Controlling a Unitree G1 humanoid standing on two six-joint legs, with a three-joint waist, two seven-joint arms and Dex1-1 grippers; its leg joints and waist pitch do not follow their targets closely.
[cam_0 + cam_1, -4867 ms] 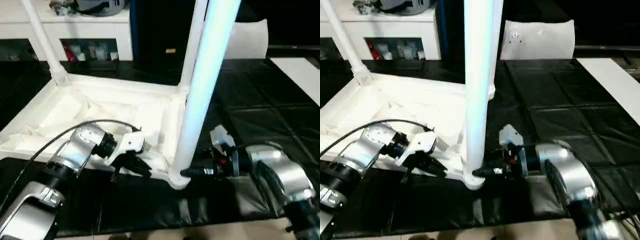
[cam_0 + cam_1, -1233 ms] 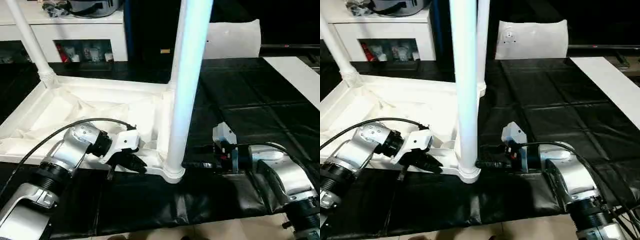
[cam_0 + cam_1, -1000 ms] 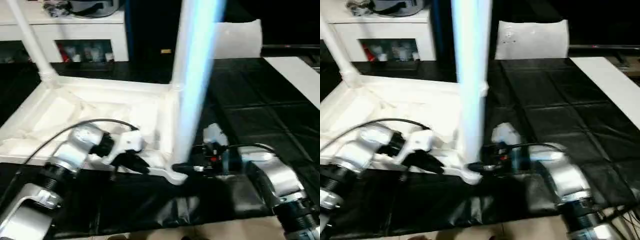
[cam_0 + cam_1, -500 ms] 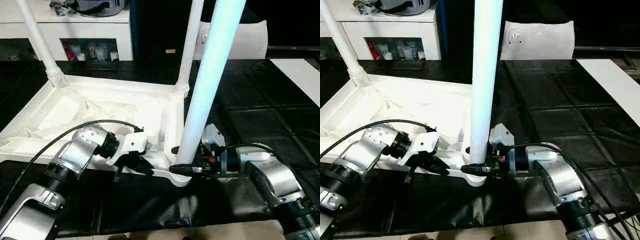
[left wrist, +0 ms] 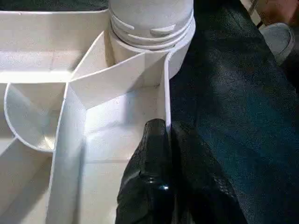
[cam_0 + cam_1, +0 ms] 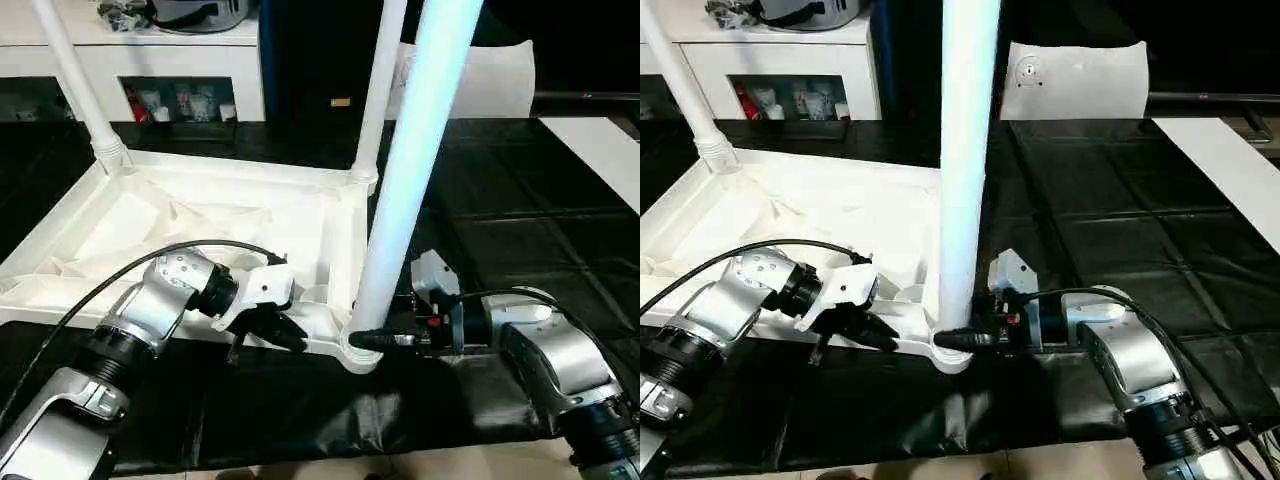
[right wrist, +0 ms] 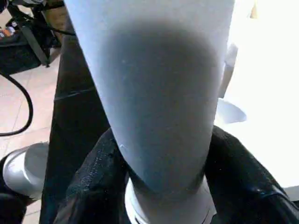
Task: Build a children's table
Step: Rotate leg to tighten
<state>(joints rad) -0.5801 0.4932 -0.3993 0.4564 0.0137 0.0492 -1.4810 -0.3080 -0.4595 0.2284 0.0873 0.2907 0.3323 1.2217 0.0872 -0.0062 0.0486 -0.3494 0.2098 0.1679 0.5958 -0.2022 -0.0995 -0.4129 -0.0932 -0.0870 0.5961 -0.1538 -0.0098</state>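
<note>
A white plastic children's table (image 6: 200,215) lay upside down on a large black-covered work surface (image 6: 520,220), its ribbed underside facing up. Three tapered white legs stood upright in its round corner sockets: a near leg (image 6: 405,180) at the corner closest to the robot's right arm, a far right leg (image 6: 375,90) behind it, and a far left leg (image 6: 75,85) at the opposite back corner.

The right gripper (image 7: 163,186) reached in level from the right, its two black fingers (image 7: 93,182) spread around the base of the near leg, one on each side and pressed against it just above the threaded socket (image 6: 952,352).

The left gripper (image 5: 161,154) rested on the near rim (image 5: 167,100) of the tabletop, just to the left of that same corner. Its jaws were pinched narrowly together on the thin upright wall of the rim, one finger inside the tray-like underside and one outside over the black cover.

Behind the work surface stood a white cabinet (image 6: 150,60) with cluttered shelves, and a white cushion-like object (image 6: 1075,80) sat at the far edge.
</note>
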